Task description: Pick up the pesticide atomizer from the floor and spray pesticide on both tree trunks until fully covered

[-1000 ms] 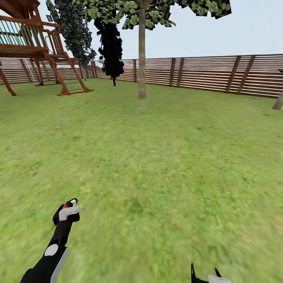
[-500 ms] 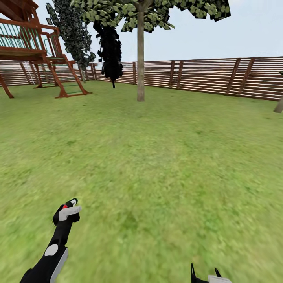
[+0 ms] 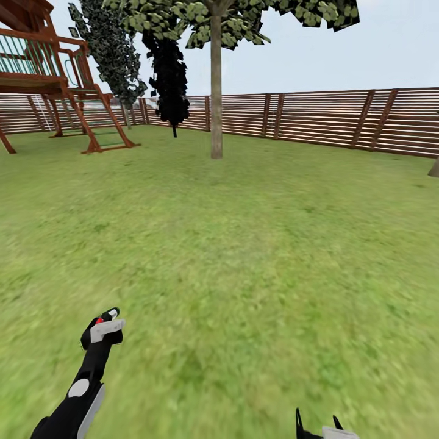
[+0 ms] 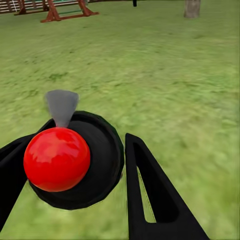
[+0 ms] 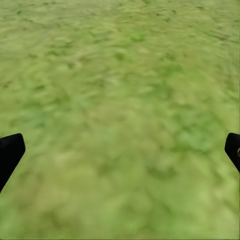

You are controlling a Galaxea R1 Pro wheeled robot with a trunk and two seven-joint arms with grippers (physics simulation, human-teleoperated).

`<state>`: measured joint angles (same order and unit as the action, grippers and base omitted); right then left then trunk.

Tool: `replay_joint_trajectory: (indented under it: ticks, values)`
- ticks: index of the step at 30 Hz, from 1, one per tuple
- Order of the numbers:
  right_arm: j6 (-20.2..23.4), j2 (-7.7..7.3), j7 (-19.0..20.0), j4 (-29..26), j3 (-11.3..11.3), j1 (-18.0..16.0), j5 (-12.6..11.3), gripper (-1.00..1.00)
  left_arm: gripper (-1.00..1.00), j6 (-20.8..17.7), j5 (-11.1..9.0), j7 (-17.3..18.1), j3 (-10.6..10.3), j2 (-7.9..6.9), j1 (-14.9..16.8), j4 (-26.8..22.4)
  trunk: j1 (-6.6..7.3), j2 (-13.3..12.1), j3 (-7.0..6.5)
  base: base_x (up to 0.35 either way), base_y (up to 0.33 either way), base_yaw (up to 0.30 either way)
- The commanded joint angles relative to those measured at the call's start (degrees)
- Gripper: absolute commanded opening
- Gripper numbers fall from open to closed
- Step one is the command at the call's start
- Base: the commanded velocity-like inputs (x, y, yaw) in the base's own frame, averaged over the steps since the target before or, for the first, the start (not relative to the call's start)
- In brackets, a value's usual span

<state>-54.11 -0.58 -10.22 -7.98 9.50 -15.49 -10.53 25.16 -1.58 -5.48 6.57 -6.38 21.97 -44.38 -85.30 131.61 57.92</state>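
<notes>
Left gripper (image 4: 85, 165) holds the atomizer (image 4: 75, 160): its black round body with a red knob sits between the jaws, one finger (image 4: 150, 200) pressed against its side, the other against the opposite side. A grey nozzle (image 4: 61, 106) points forward over the grass (image 3: 244, 244). In the head view the left gripper (image 3: 103, 326) is raised at lower left with the atomizer (image 3: 102, 322) in it.

Right gripper (image 5: 120, 150): jaws spread wide, tips at the frame edges, nothing between them; grass (image 5: 120, 100) below. Its tips show in the head view's bottom edge (image 3: 317, 424).

Tree (image 3: 216, 79) stands ahead, well apart from the grippers, trunk (image 3: 216, 110) pale and straight, before the fence (image 3: 329, 119). Wooden playset (image 3: 55, 79) at far left.
</notes>
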Motion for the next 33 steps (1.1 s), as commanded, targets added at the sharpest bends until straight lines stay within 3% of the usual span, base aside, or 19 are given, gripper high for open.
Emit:
replay_joint_trajectory:
  ticks: [1,26,33]
  values:
    - [-0.10,-0.02,0.01,-0.13,0.05,0.00,0.04,1.00,-1.00,-0.01,0.01,0.03,0.00,-0.02,0.00,0.00,0.00,0.00,0.00,0.337,-0.077,0.000]
    - [-0.11,-0.92,0.02,0.17,0.01,0.03,0.07,1.00,-1.00,-0.02,0.07,0.03,-0.03,0.06,0.00,0.08,0.00,0.00,-0.01,0.342,-0.003,0.000]
    - [-0.12,-0.83,0.02,0.16,0.08,0.03,0.07,1.00,-1.00,-0.02,0.08,0.03,-0.06,0.11,0.00,0.08,0.00,0.00,-0.53,0.342,0.000,0.000]
